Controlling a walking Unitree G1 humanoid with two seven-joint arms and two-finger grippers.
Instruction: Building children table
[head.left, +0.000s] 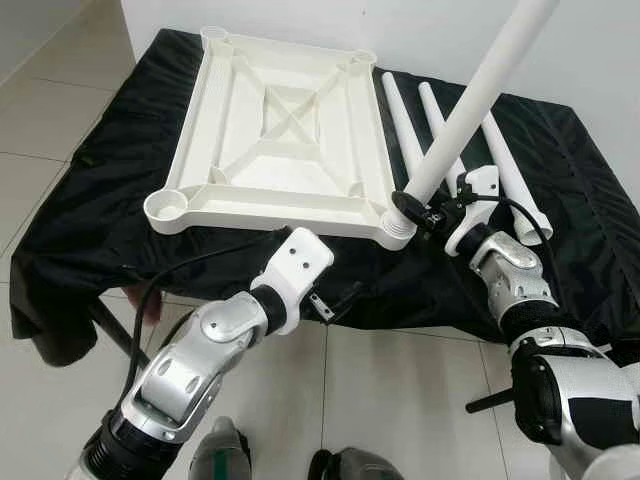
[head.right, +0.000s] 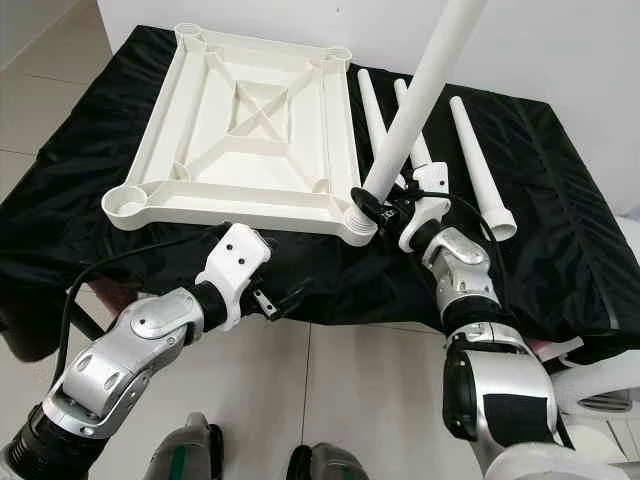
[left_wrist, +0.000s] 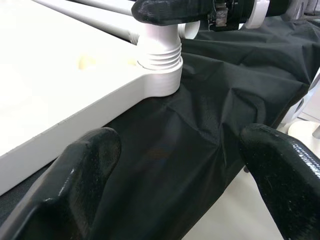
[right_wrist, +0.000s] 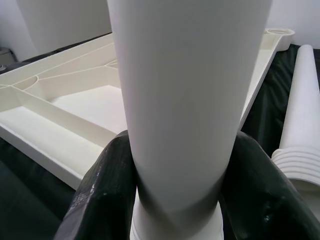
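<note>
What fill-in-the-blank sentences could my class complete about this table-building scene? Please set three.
1. The right gripper is shut on a white ____.
2. The tabletop lies upside down on a ____ cloth.
3. Beside the tabletop, ____ loose legs lie on the cloth.

Missing words: leg; black; three

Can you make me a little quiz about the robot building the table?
1. True or false: the right pincer is shut on a white leg standing in a corner of the tabletop.
2. How many legs lie loose on the black cloth? A) one B) three C) five
3. Fill in: the left pincer is ____, holding nothing, near the table's front edge.

Key: 1 true. 2 B, three loose legs. 3 open.
</note>
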